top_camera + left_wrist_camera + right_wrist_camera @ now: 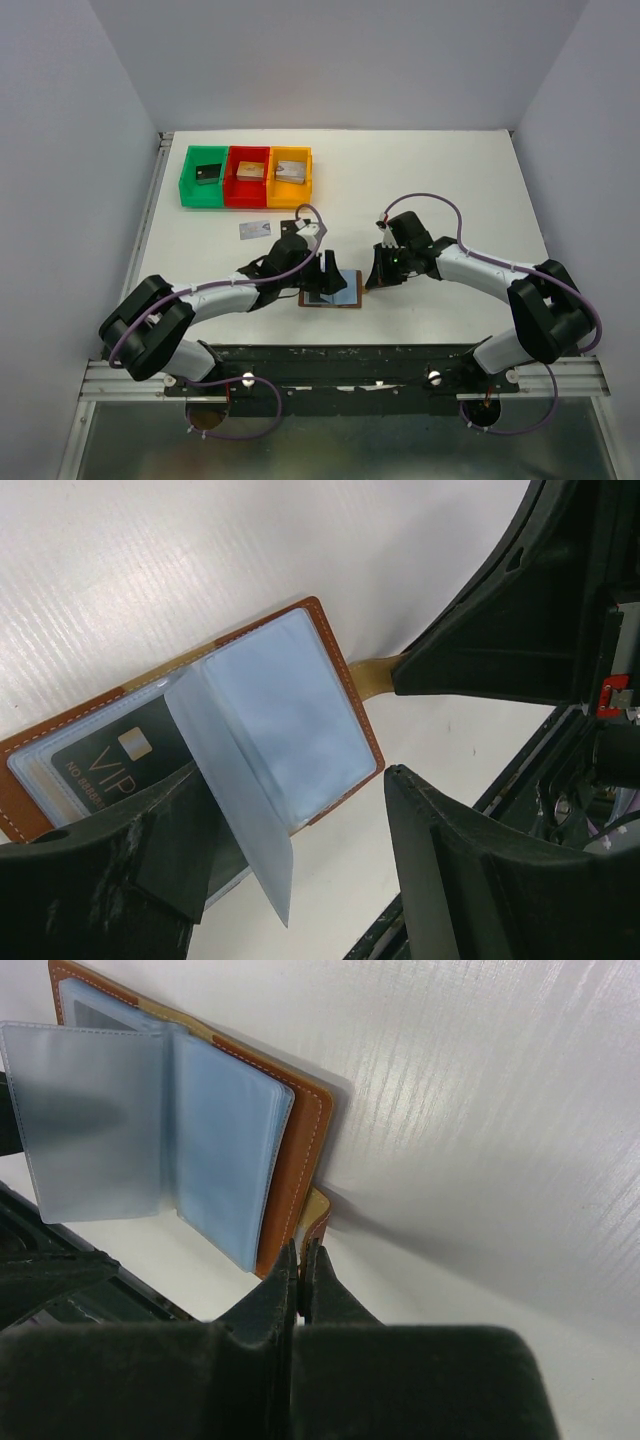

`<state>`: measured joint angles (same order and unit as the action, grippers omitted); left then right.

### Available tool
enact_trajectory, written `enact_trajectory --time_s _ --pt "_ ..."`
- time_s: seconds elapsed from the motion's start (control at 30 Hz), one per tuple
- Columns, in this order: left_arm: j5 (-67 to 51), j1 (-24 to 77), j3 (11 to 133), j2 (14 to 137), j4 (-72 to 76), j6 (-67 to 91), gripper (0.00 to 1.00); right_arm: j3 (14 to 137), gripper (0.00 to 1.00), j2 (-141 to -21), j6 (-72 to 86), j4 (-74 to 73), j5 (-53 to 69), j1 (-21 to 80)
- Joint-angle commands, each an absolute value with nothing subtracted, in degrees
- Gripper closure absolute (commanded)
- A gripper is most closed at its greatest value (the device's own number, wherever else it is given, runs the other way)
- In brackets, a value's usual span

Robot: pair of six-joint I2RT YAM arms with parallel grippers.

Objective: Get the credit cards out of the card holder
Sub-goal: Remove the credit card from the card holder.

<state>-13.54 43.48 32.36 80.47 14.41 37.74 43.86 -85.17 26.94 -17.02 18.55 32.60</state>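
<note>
Both at card holder (pixel 300 680): right gripper (pixel 300 1260) clenched on snap tab (pixel 316 1206), left gripper (pixel 290 780) released above.

The left arm (pixel 215 298) and right arm (pixel 480 268) have white tubular links between bulky black joint housings. A thin purple cable (pixel 440 203) loops along each. The left gripper (pixel 325 272) and right gripper (pixel 378 272) carry matte black wedge-shaped fingers (pixel 470 880), one scuffed pale. A small red part (pixel 612 692) sits behind the right gripper's fingers. Round silver screws (pixel 248 379) stud the black base rail (pixel 340 362).

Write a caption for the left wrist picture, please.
Open left gripper at the unfolded card holder, a black VIP card tucked inside.
</note>
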Motion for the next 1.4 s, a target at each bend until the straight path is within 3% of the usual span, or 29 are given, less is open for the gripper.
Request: enact_trajectory --time_s 0.0,0.37,0.57,0.67,0.83,1.03,1.17,1.37 --pt "-15.0 44.0 34.2 81.4 13.5 36.5 0.25 43.6 1.00 -84.3 26.5 -17.8 18.3 32.5" --pt "-18.8 47.0 43.2 87.7 11.0 33.5 0.25 43.4 0.96 -83.3 26.8 -18.6 16.4 32.5" --pt "-18.8 48.1 46.5 91.1 10.9 33.7 0.25 42.6 0.68 -79.0 27.7 -21.6 10.8 32.5" --pt "-15.9 47.8 44.4 87.9 12.5 35.1 0.25 42.2 0.60 -74.5 27.9 -23.6 7.5 32.5" --pt "-11.6 44.8 38.6 78.5 14.7 38.3 0.25 42.4 0.61 -67.5 26.9 -24.0 8.8 32.5" --pt "-6.9 38.4 29.2 66.1 14.8 44.4 0.29 42.3 0.76 -67.0 27.9 -13.6 25.9 33.7" --pt "-7.2 34.6 23.0 62.6 16.2 45.9 0.43 43.8 0.82 -71.7 29.4 -8.7 27.9 37.0" --pt "-8.4 34.2 20.0 65.5 19.8 46.0 0.83 45.1 0.79 -81.2 35.1 -1.6 30.8 38.6"
